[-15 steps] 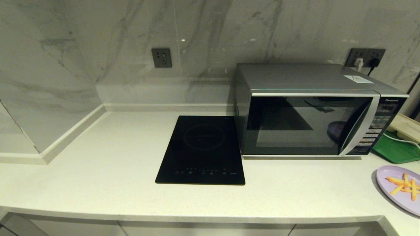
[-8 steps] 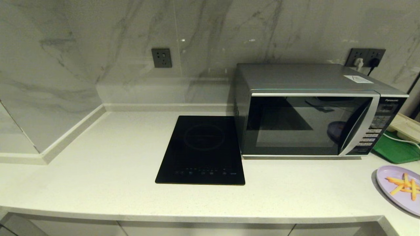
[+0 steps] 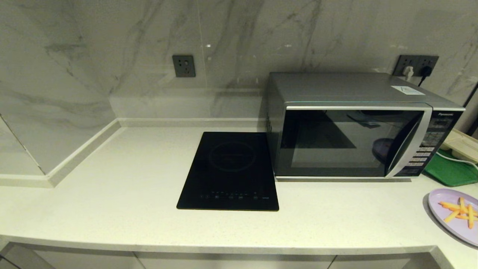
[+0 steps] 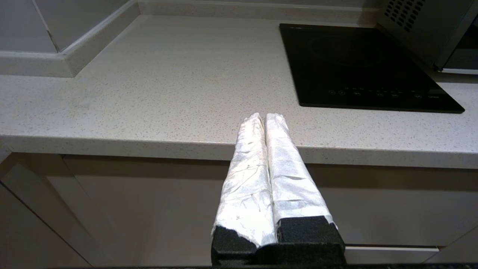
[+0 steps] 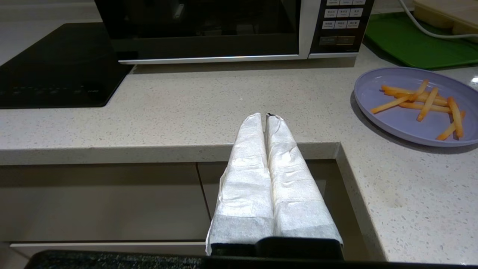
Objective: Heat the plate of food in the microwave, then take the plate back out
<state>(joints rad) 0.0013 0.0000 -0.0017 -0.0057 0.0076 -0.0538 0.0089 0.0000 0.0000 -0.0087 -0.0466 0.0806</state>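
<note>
The right gripper (image 5: 266, 116), its white-wrapped fingers pressed together, hangs at the near edge of the counter (image 5: 194, 112). The plate of food (image 5: 401, 121) sits to its right; the microwave (image 5: 239, 31), door closed, stands farther back.

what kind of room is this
Most likely a home kitchen: a speckled stone countertop carries a built-in black induction hob and a silver microwave, with a marble-look backsplash and wall sockets behind.

Marble wall (image 3: 112, 45), speckled pale counter (image 3: 123, 179), two sockets.
</note>
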